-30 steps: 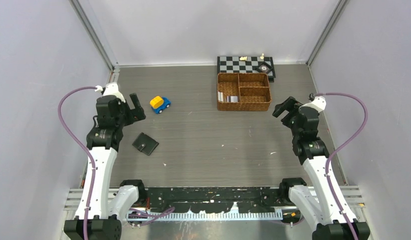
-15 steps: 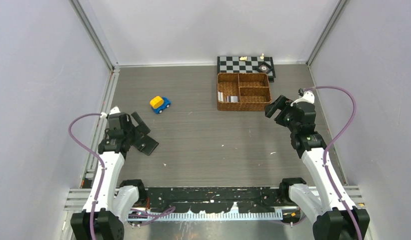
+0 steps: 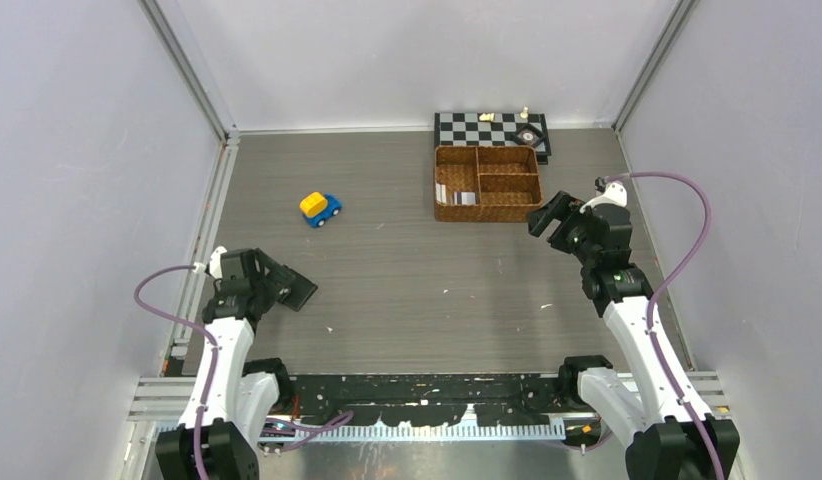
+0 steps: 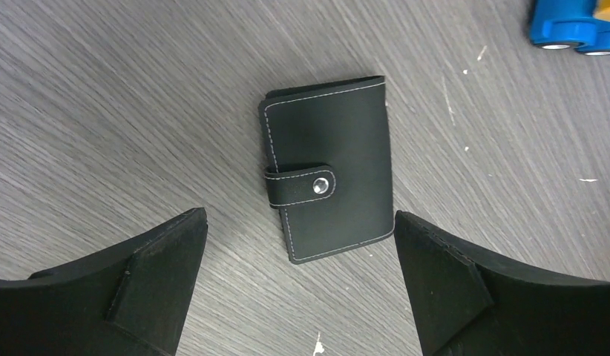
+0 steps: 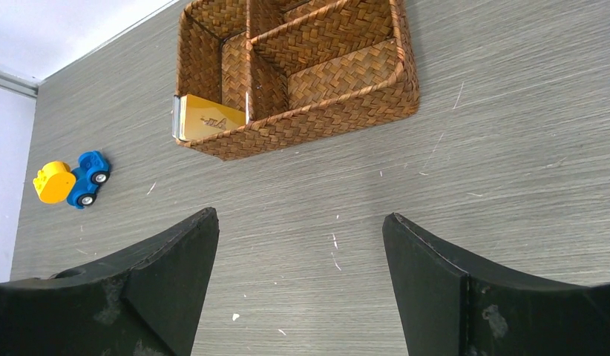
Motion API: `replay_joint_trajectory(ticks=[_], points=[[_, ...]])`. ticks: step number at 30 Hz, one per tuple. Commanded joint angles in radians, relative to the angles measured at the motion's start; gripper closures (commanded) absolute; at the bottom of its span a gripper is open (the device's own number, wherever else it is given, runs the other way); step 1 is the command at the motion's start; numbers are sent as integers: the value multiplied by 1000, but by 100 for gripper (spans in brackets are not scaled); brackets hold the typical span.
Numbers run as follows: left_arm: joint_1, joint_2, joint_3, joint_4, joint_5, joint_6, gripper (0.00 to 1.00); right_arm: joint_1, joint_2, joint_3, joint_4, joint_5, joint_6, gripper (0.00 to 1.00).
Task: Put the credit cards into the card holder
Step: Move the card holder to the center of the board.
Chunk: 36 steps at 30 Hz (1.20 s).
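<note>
Top: card holder lies well left of wicker basket, left gripper over it, right gripper by the basket's near corner. Left wrist: jaws spread either side of it (snapped shut, flat, may skid). Right wrist: jaws spread; credit cards upright in basket, thin, could slip.

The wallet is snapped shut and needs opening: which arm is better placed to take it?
Left: the left fingers, open, frame the card holder below them. The right fingers face the basket with a card, across the table.
</note>
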State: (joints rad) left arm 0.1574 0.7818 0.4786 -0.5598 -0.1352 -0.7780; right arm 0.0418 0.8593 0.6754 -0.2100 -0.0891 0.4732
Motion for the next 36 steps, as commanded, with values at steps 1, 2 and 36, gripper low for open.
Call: replay_joint_trajectory(ticks=[1,2,36], points=[[9,32,-26,80,-31,-17,3,-3,-25,16,27,-11,-12,14],[9,42,-31,90,-36,-12,7,-2,-24,16,28,-11,-12,14],[-110,631,65,529,339,210,65,-2,145,51,43,-163,-21,16]])
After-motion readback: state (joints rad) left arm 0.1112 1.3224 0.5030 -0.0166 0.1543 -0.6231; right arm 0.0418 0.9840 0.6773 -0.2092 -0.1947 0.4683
